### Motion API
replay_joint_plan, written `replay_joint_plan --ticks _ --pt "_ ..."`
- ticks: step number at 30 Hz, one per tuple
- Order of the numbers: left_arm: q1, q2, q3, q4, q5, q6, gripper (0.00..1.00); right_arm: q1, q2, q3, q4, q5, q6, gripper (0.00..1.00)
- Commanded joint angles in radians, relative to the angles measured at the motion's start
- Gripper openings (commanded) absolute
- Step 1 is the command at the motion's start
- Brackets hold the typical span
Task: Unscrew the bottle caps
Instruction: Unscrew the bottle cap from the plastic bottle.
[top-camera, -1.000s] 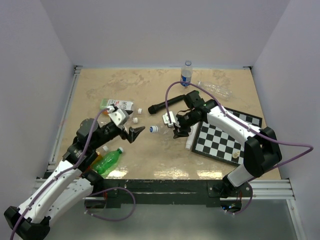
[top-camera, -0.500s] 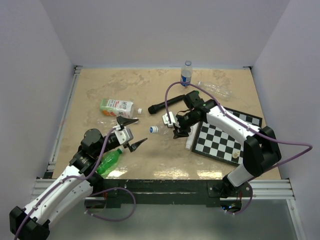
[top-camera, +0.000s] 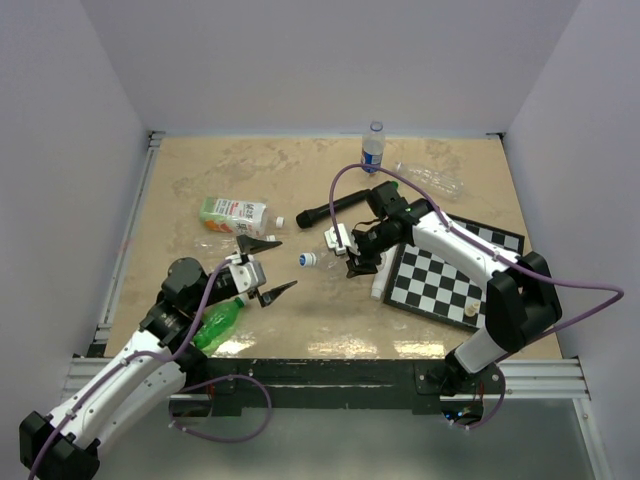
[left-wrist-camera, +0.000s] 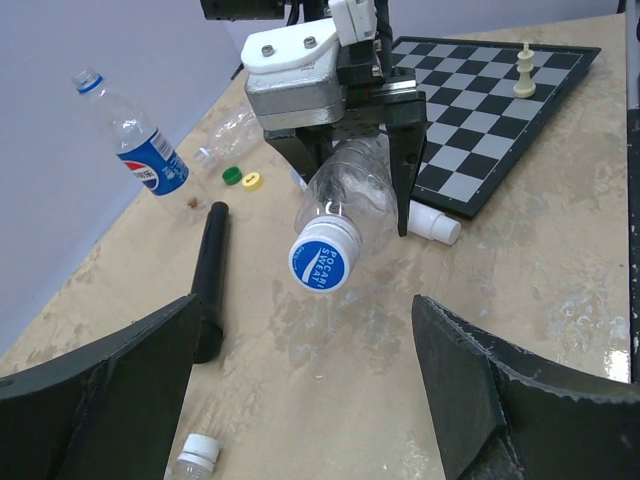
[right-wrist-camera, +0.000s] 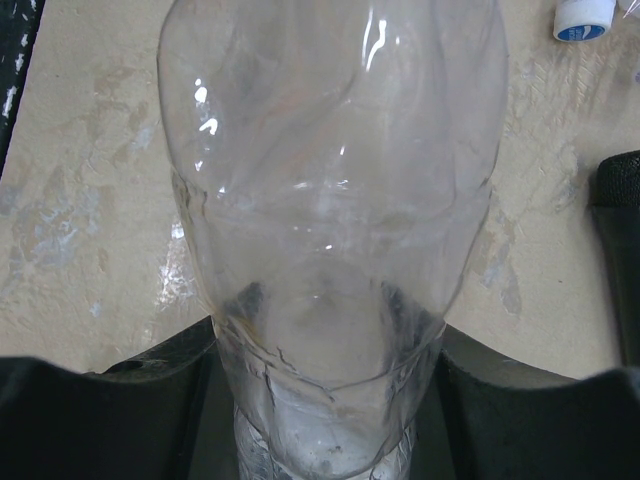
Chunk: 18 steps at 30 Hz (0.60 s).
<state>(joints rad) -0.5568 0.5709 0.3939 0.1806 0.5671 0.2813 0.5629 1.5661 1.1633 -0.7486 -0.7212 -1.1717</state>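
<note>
My right gripper (top-camera: 352, 256) is shut on a clear crinkled bottle (right-wrist-camera: 330, 190) and holds it lying level above the table. The bottle's blue and white cap (left-wrist-camera: 325, 262) points at my left gripper (left-wrist-camera: 305, 345). That gripper is open, its black fingers (top-camera: 280, 290) spread wide a short way in front of the cap (top-camera: 307, 259), with nothing between them. A Pepsi bottle (top-camera: 373, 148) stands at the back. Loose green (left-wrist-camera: 232, 176) and yellow (left-wrist-camera: 252, 181) caps lie near it. A green bottle (top-camera: 215, 322) lies under my left arm.
A black microphone (left-wrist-camera: 208, 285) lies behind the held bottle. A chessboard (top-camera: 450, 275) with a white piece (left-wrist-camera: 521, 70) fills the right. A bottle with a white-and-green label lies at the left, and another clear bottle (top-camera: 430, 180) lies at the back right. A small white-capped bottle (left-wrist-camera: 195, 455) lies under my left gripper.
My left arm has drawn back and its wrist has turned, uncovering the bottle at the left; its open jaws now face the held bottle's cap. The right arm and its bottle have stayed put.
</note>
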Motion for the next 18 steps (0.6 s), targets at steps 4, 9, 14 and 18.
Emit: replay_joint_plan --ticks 4,9,14,18 --pt "0.003 0.007 -0.006 0.072 0.054 0.015 0.90 0.003 -0.008 0.029 -0.009 -0.021 -0.014 0.09" --pt "0.001 0.010 -0.009 0.072 0.062 0.015 0.89 0.003 -0.008 0.027 -0.009 -0.021 -0.014 0.09" --pt "0.001 0.021 -0.015 0.086 0.089 0.015 0.86 0.003 -0.008 0.027 -0.011 -0.023 -0.016 0.09" --pt "0.001 0.024 -0.013 0.086 0.096 0.012 0.85 0.003 -0.006 0.027 -0.012 -0.023 -0.017 0.09"
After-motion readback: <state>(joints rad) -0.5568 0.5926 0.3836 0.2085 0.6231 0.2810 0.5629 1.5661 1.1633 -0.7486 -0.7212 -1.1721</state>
